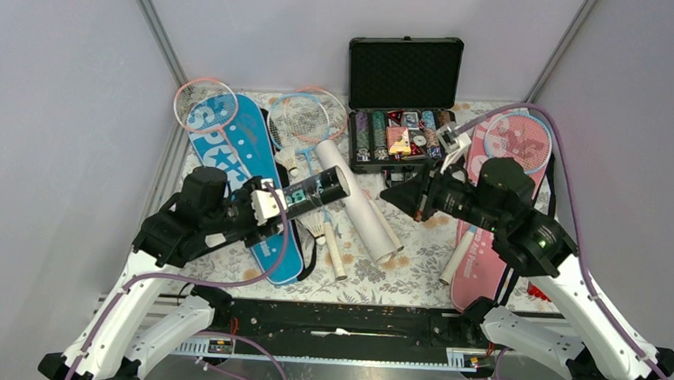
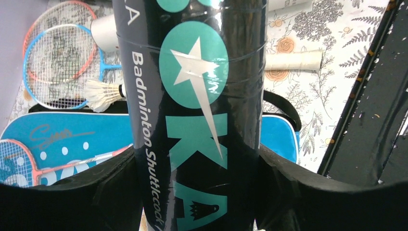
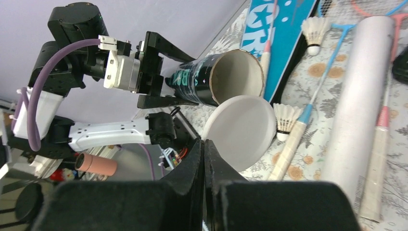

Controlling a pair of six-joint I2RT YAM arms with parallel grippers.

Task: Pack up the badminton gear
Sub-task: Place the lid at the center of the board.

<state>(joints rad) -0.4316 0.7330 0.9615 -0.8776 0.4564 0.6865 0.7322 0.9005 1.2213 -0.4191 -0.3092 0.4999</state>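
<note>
My left gripper [image 1: 285,200] [image 2: 197,163] is shut on a dark shuttlecock tube [image 1: 316,191] [image 2: 197,110] and holds it above the blue cover [image 1: 240,150], open end [image 3: 238,72] facing the right arm. My right gripper [image 1: 390,193] [image 3: 204,144] is shut on the edge of a round white lid [image 3: 240,130], just below and in front of that opening. A long white tube [image 1: 359,200] [image 3: 356,96] lies on the cloth. Shuttlecocks [image 1: 317,230] [image 3: 286,118] [image 2: 101,94] lie loose. Pink [image 1: 206,105] and light-blue [image 1: 298,118] rackets rest at the back left.
An open black case of poker chips [image 1: 405,72] stands at the back centre. A pink cover [image 1: 496,251] with a racket [image 1: 517,140] on it lies under the right arm. A small red block [image 1: 535,290] sits by its near end.
</note>
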